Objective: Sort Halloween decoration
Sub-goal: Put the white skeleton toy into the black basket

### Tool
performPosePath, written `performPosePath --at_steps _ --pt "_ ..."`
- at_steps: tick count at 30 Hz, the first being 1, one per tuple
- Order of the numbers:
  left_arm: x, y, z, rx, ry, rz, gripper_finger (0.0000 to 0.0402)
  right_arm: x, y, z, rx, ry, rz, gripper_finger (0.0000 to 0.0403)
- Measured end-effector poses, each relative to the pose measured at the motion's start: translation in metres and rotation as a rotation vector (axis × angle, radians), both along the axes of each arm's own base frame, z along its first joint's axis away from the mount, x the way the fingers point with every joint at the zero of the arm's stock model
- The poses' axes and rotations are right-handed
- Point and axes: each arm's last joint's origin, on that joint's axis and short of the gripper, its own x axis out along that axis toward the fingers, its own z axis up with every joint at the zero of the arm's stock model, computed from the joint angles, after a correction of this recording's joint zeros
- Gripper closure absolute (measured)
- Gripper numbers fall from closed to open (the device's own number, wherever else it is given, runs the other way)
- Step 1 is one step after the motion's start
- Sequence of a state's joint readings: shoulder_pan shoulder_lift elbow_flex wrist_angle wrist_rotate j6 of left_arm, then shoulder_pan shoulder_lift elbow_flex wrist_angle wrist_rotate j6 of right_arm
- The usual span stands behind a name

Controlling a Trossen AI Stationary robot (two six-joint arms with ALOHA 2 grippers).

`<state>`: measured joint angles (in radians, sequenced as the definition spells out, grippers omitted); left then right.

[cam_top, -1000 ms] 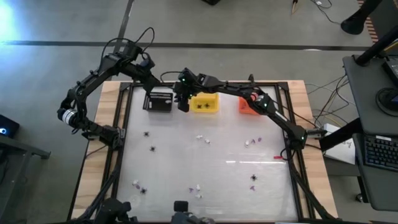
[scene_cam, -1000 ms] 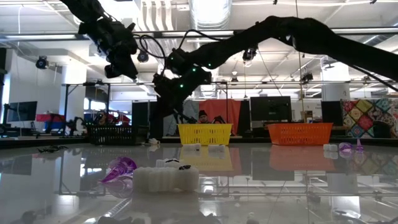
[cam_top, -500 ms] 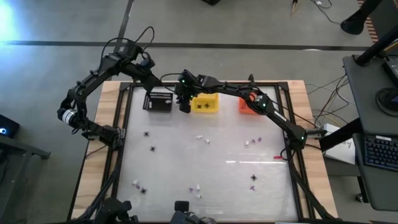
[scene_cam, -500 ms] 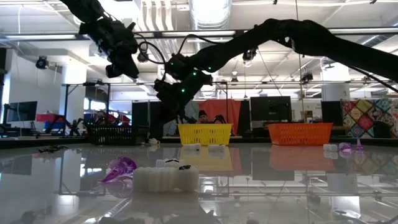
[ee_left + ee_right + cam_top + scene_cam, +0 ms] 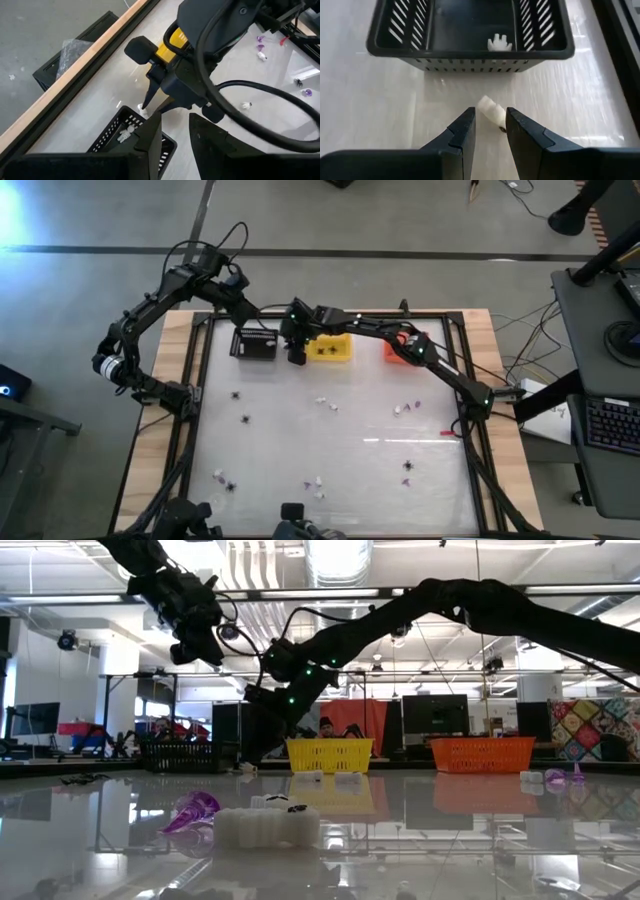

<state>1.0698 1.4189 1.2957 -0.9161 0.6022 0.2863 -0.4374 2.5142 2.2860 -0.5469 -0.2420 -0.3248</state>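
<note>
- On the left of the high view, your left pincer (image 5: 243,309) hangs above the far left of the worktop (image 5: 350,450), just behind the black basket (image 5: 256,342). Over the last second it has not moved. Its wrist view shows the two fingers a little apart with nothing between them.
- The black basket already holds one white bit (image 5: 499,43), seen through its open top in the right wrist view.
- Just right of that basket, your right pincer (image 5: 297,356) has shifted: over the last second the tips have come down toward the glass between the black basket and the yellow basket (image 5: 329,346).
- In its wrist view a second white bit (image 5: 489,109) sits between the partly open finger (image 5: 461,131) tips, just outside the black basket's near wall. Whether it is gripped or only lying on the glass between the tips, you cannot tell.
- My reading: this bit has fallen short of the basket, or is about to be lifted in, so the white sort is not finished.
- Further right, the orange basket (image 5: 397,351) stands at the far edge.
- Black spider-like shapes, purple bits (image 5: 417,404) and more white pieces lie scattered across the near worktop, well apart from both pincers.
</note>
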Motion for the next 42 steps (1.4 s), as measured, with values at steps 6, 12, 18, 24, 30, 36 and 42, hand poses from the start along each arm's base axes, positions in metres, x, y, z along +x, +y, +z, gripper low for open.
performPosePath --at_steps 6,12,18,24,30,36,42 --pt "0.0 0.0 0.0 -0.002 -0.001 0.002 0.032 0.001 0.0 0.0 -0.003 -0.005 0.002 0.0303" --pt "0.0 0.0 0.0 -0.008 -0.005 0.002 0.032 0.001 0.001 0.0 -0.012 -0.004 0.014 0.0303" --pt "0.001 0.0 0.0 -0.014 -0.011 0.002 0.032 0.0 0.002 -0.001 -0.005 0.009 0.017 0.0303" --pt "0.002 -0.001 0.0 -0.02 -0.012 0.003 0.032 -0.001 0.002 -0.001 0.001 0.019 0.016 0.0303" --pt "0.005 -0.003 0.0 -0.028 -0.013 -0.004 0.032 -0.001 0.002 -0.001 0.005 0.019 0.011 0.0303" --pt "0.01 -0.007 0.0 -0.021 -0.005 -0.035 0.032 -0.003 0.004 0.024 -0.04 0.006 -0.021 0.0303" --pt "0.008 -0.007 -0.003 0.013 0.091 0.012 0.032 -0.012 0.008 0.068 -0.04 -0.007 -0.045 0.0296"
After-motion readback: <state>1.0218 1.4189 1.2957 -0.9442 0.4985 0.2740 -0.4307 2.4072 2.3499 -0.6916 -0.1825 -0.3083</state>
